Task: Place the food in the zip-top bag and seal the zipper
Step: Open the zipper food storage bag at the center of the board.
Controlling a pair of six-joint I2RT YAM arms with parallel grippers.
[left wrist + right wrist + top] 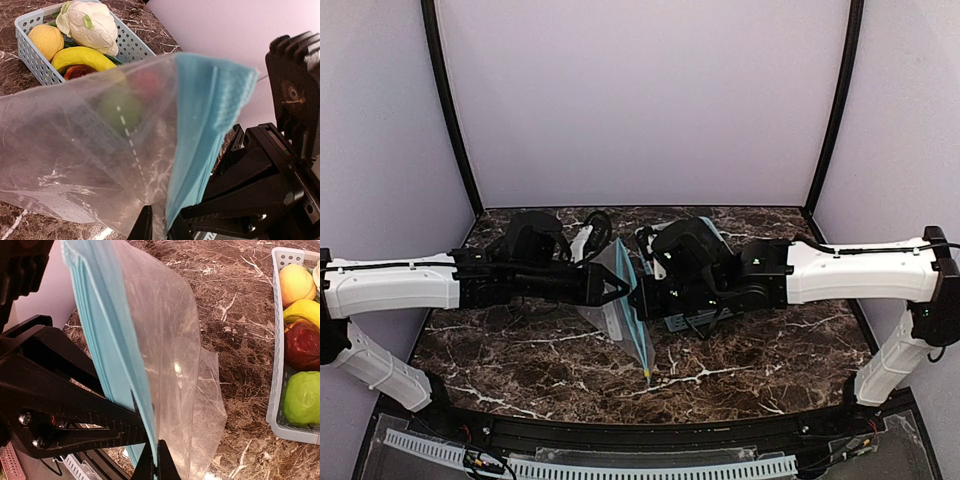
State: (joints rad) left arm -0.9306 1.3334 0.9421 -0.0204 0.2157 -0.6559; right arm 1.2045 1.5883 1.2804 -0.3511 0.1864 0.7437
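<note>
The clear zip-top bag (608,315) hangs upright between my two grippers above the table. Its teal zipper (639,335) runs down its near edge. My left gripper (620,290) is shut on the bag's mouth edge, shown close in the left wrist view (159,229) beside the zipper (205,130). My right gripper (638,297) is shut on the teal strip (107,340), as its wrist view (156,466) shows. The bag (175,355) looks empty. An orange (45,40), cauliflower (90,22), banana (82,57), dark red apple (302,342) and green apple (302,397) lie in the basket.
The light blue lattice basket (30,52) stands on the dark marble table behind the bag, mostly under my right arm in the top view (678,322). Its rim also shows in the right wrist view (274,390). Pale lavender walls close the back and sides.
</note>
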